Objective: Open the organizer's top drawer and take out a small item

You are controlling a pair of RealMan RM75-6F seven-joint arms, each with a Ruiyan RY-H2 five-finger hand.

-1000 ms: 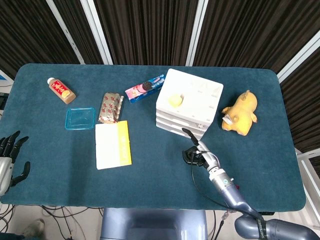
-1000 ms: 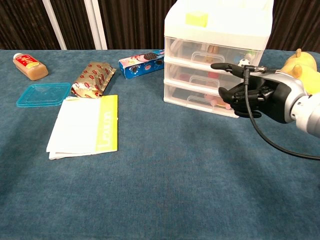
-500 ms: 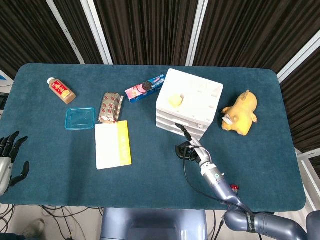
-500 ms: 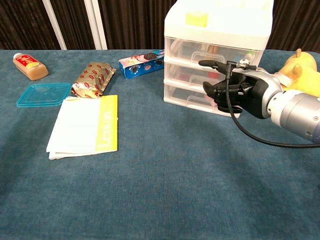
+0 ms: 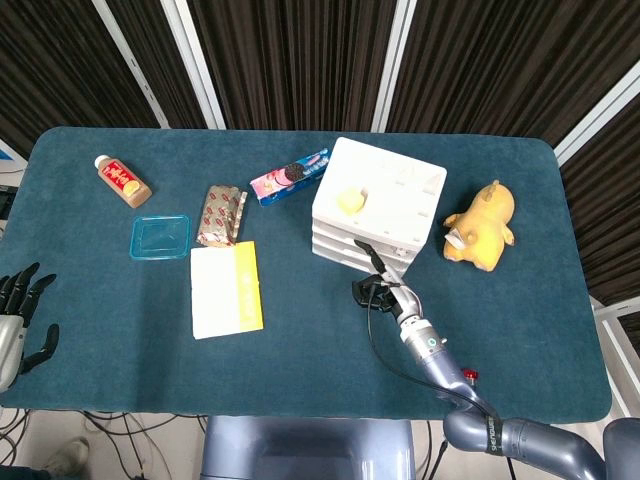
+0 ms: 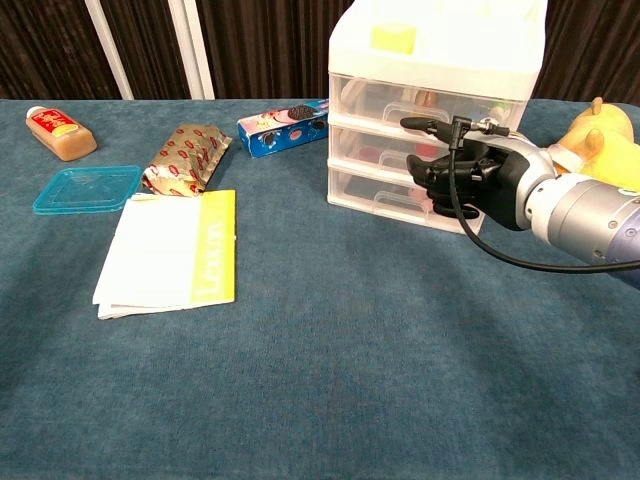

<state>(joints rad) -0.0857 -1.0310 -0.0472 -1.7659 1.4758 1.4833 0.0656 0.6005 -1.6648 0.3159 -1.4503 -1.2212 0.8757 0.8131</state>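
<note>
Since the earlier frames, your right hand (image 6: 470,175) has advanced leftward and closed in on the front of the organizer (image 5: 378,205); the left hand (image 5: 18,320) has not moved from the near left edge of the counter (image 5: 120,320).

Right hand state: one finger is extended toward the drawer fronts, the others are curled in, and nothing is held. Left hand state: released, fingers apart, holding nothing.

Task object location: the organizer stands right of centre on the counter. The top drawer (image 6: 430,100) is shut. Small items show through its clear front, but they cannot be identified.

Critical relation: the top drawer handle lies just above and beyond the extended fingertip, which is level with the top drawer. Whether the fingertip touches the front cannot be determined. The handle's long axis runs horizontally across the drawer face. Your right hand is far nearer than the left; raise it and hook the handle.

Count: one organizer with three drawers, one yellow plush toy (image 5: 480,225), one booklet (image 5: 226,290), one blue lid (image 5: 160,237), one bottle (image 5: 122,181), one cookie pack (image 5: 289,176), one snack wrapper (image 5: 222,215).
</note>
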